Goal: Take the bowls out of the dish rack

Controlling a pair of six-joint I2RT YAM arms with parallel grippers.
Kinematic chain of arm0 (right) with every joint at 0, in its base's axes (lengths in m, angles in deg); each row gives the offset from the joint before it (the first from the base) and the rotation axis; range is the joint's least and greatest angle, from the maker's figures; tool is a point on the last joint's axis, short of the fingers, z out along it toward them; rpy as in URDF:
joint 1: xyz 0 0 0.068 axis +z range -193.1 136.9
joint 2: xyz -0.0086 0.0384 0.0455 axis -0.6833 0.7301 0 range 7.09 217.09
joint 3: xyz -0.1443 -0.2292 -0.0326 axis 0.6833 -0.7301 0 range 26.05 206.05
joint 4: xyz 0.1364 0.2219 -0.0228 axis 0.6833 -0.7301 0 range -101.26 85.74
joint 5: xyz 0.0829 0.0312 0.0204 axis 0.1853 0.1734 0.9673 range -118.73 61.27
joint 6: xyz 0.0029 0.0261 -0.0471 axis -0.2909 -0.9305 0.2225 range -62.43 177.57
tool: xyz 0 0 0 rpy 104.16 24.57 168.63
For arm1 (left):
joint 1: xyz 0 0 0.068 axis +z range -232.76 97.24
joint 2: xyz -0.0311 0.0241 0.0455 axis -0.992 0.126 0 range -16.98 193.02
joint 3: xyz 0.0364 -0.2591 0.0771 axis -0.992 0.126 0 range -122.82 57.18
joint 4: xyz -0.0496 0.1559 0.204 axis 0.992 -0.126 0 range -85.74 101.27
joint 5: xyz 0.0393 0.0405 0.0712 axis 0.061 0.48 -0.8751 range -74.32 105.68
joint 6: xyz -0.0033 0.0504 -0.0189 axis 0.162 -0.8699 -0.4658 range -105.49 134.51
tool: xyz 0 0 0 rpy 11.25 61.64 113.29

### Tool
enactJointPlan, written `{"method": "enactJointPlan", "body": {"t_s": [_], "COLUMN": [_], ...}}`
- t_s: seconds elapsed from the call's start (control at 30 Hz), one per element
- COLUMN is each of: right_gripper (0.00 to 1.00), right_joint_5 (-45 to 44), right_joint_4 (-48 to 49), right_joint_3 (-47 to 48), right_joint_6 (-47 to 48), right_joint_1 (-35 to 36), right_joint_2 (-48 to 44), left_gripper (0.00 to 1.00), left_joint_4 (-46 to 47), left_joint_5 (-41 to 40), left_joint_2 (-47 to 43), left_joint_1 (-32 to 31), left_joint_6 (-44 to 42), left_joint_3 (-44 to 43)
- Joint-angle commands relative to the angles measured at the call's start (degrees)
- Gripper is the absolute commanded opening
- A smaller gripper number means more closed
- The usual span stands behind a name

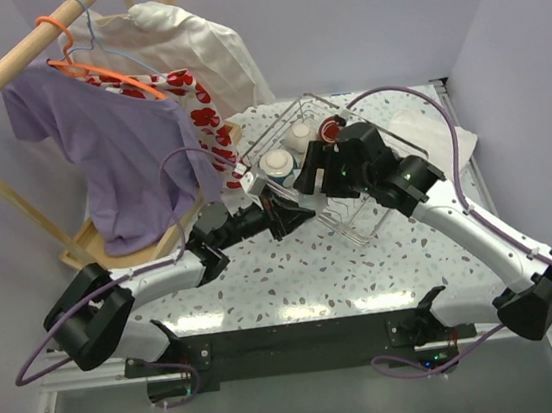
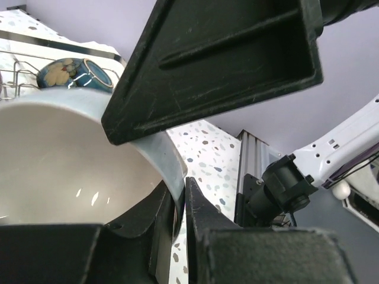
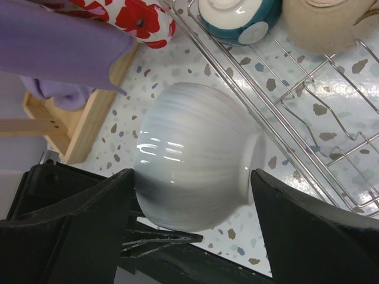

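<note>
The white bowl (image 3: 189, 160) is held just outside the dish rack (image 3: 299, 115), its rim clamped by the left gripper (image 2: 180, 207). The right gripper (image 3: 192, 173) is spread astride it; the left has already closed and the release is under way.

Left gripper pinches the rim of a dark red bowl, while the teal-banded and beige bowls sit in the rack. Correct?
No: the bowl the left gripper pinches is white, not dark red, as the right wrist view shows. The teal-banded bowl and beige bowl do sit in the rack.
</note>
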Motion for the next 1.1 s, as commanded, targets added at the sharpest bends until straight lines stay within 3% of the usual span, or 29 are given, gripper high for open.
{"method": "enactJointPlan", "body": {"t_s": [0.0, 0.07, 0.23, 0.5, 0.73, 0.93, 1.07], "right_gripper": [0.93, 0.99, 0.99, 0.99, 0.99, 0.99, 0.99], "right_joint_5": [-1.31, -1.32, -2.46, -10.53, -17.49, -17.84, -17.66], "right_joint_4": [3.96, 3.96, 3.96, 1.24, -0.88, -0.35, 0.18], "right_joint_3": [-0.28, -0.28, -0.28, -0.89, -3.61, -5.81, -7.31], "right_joint_6": [0.94, 1.38, 2.52, 5.43, 7.10, 7.45, 7.80], "right_joint_1": [0.08, 0.00, 0.00, 0.00, 0.00, 0.00, 0.00], "right_joint_2": [-3.61, -3.87, -5.10, -8.35, -9.67, -8.71, -8.53], "left_gripper": [0.00, 0.00, 0.00, 0.00, 0.00, 0.00, 0.00], "left_joint_4": [-0.75, -1.89, -9.09, -40.72, -70.76, -81.08, -82.14], "left_joint_5": [-1.30, -1.47, -2.87, -11.30, -23.77, -33.88, -37.85], "left_joint_2": [-4.37, -5.16, -8.85, -18.95, -21.87, -18.71, -15.46], "left_joint_1": [-0.16, -0.16, -0.16, -0.16, -0.16, -0.16, -0.16], "left_joint_6": [-4.23, -4.40, -6.77, -14.24, -19.26, -15.49, -12.41], "left_joint_3": [0.00, 0.18, -0.43, -3.33, -8.51, -9.75, -8.96]}}
